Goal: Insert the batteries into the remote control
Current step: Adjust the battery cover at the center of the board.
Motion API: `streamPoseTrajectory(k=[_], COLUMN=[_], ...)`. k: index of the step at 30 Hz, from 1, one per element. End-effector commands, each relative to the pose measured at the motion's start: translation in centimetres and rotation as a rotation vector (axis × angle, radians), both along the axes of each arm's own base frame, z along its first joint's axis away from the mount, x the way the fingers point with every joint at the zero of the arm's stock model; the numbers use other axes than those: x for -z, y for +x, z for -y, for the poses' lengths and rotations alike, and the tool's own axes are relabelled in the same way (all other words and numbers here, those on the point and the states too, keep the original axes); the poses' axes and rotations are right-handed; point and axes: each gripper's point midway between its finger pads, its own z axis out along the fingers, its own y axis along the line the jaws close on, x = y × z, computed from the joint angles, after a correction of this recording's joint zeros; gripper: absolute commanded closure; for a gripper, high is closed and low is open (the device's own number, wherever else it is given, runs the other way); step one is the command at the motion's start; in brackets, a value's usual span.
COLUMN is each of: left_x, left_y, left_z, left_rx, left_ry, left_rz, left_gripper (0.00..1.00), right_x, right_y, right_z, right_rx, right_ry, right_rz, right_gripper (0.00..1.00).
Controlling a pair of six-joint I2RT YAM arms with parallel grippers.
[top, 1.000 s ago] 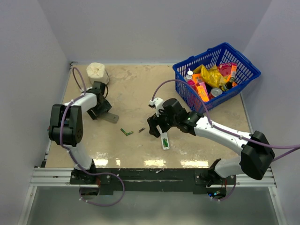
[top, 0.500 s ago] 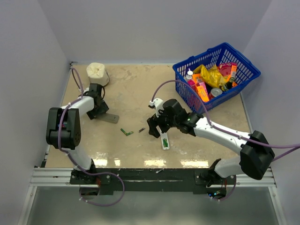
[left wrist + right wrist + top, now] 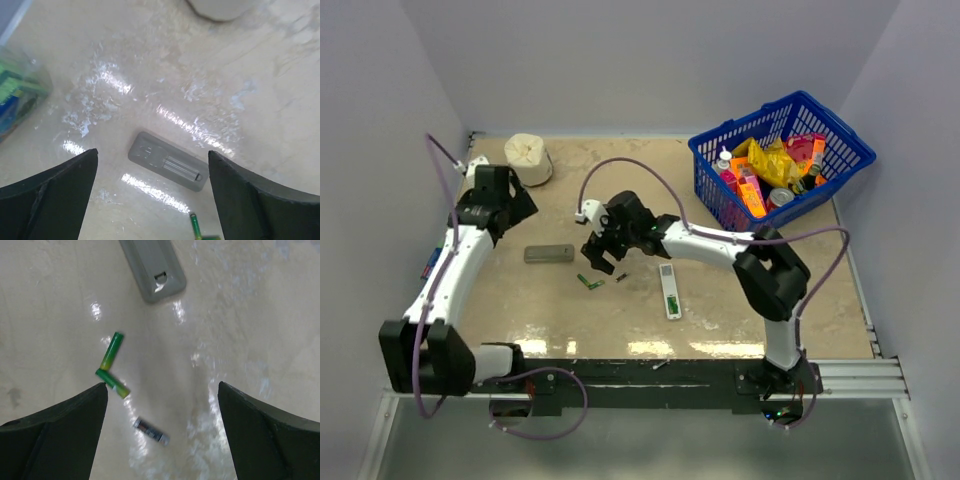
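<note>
Top external shows right jaws, wide and empty, shifted from remote control toward grey cover, likely for pickup; left jaws wide too.

Two green batteries, one dark battery, one remote control, one grey cover, one blue basket
</note>
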Motion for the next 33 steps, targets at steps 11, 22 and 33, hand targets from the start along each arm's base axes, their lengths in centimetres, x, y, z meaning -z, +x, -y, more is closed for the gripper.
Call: streamPoseTrajectory(k=[11,22,33], left_x=[-11.2,-11.9,-12.1], left_y=[-3.8,-3.8,-2.7], left_z=[1.0,1.1,1.4], left_rx=[0.054,0.087,0.108], left_ry=[-0.056,-0.013,0.001], left_rz=[0.294,0.297,0.301], left_gripper=[0.01,0.01,0.01], right_x=[3.1,5.4,4.5], right_y=[3.5,2.8,-4.6], right_z=[-10.2,-13.4,-15.0], right_rx=[-0.376,-0.444,-0.668], right_ry=[0.030,0.036,0.038], right_rz=[0.199,0.151,0.174], right_gripper=[0.20,0.47,0.99])
